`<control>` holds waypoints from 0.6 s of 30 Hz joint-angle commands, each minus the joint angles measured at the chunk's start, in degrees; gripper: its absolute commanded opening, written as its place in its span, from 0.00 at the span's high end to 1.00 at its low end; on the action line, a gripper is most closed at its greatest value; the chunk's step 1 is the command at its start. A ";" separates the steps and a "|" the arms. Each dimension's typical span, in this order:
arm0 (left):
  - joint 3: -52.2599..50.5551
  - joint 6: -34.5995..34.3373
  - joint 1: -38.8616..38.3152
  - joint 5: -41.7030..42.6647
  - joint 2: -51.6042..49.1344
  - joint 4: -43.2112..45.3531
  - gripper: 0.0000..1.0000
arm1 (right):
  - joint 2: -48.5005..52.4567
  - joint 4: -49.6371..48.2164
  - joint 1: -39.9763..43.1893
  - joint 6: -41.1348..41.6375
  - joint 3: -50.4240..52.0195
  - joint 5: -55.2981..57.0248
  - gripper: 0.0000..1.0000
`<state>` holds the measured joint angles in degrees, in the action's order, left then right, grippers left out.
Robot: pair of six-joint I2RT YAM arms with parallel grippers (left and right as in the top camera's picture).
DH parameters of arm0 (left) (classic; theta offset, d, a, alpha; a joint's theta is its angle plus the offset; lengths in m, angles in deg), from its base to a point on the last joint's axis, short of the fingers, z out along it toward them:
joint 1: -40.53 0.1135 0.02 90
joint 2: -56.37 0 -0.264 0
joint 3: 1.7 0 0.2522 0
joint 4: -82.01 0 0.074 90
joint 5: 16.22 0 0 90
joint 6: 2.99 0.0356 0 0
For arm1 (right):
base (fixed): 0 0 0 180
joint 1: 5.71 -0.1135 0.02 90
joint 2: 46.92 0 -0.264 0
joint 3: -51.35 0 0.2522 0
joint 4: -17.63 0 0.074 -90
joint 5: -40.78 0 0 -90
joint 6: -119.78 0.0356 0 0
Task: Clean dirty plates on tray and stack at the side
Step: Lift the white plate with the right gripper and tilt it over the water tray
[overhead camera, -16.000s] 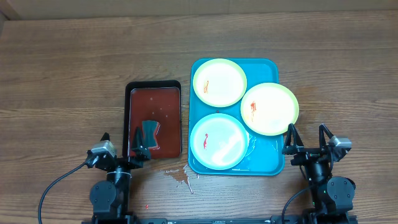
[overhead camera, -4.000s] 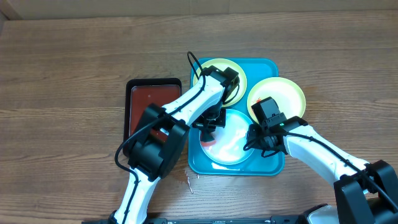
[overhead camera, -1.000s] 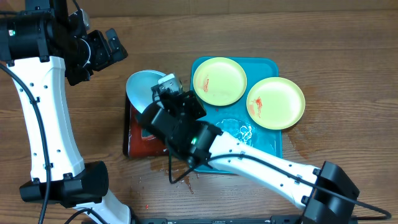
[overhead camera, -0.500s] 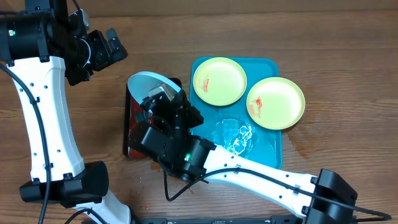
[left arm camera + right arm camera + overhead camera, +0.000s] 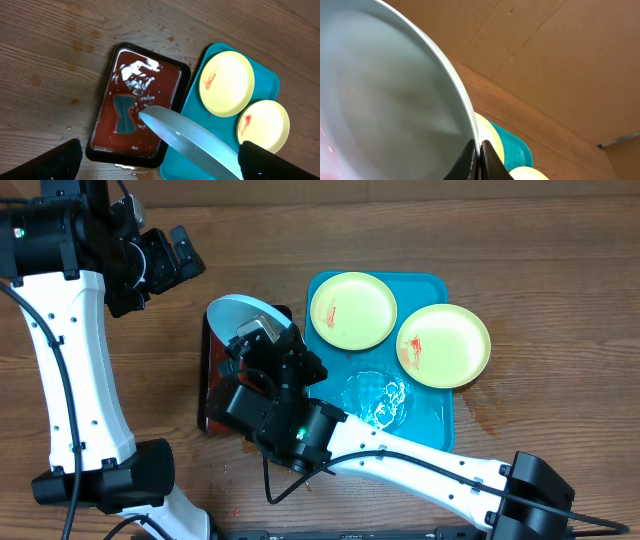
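Observation:
My right gripper (image 5: 266, 333) is shut on the rim of one plate (image 5: 243, 314), held tilted on edge above the black tray (image 5: 208, 380). In the right wrist view the rim (image 5: 465, 107) runs straight into my pinched fingertips (image 5: 479, 159). Two more plates (image 5: 352, 310) (image 5: 444, 345), each with a red smear, lie on the turquoise tray (image 5: 425, 415); one overhangs its right rim. My left gripper (image 5: 168, 260) hangs open, high above the table's left side. Its wrist view looks down on the held plate (image 5: 192, 142), with nothing between the fingers (image 5: 57, 160).
The black tray (image 5: 102, 150) holds dark red liquid and a teal sponge (image 5: 123, 115). Water streaks lie on the turquoise tray's floor (image 5: 385, 398), and droplets wet the wood by the black tray's near edge (image 5: 125, 170). A cardboard wall (image 5: 560, 55) stands behind the table.
Over the last second the right arm drew back toward the table's near edge and tipped the held plate more steeply over the black tray. The left arm has stayed still.

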<state>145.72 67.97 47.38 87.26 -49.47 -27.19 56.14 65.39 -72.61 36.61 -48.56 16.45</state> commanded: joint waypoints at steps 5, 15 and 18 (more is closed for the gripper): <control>1.07 1.29 -0.02 -0.55 1.38 -0.11 0.00 | -2.14 -0.55 -0.22 0.13 -2.01 7.23 0.96; 1.07 1.29 -0.02 -0.55 1.38 -0.11 0.00 | -2.12 -1.33 0.96 -4.90 -1.99 -2.40 0.96; 1.07 1.31 -0.02 -0.55 1.38 -0.11 0.00 | -2.12 -1.14 1.95 -2.21 -1.99 3.17 0.96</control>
<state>145.72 67.97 47.38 87.26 -49.47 -27.19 56.10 64.45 -71.73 32.70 -48.67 16.25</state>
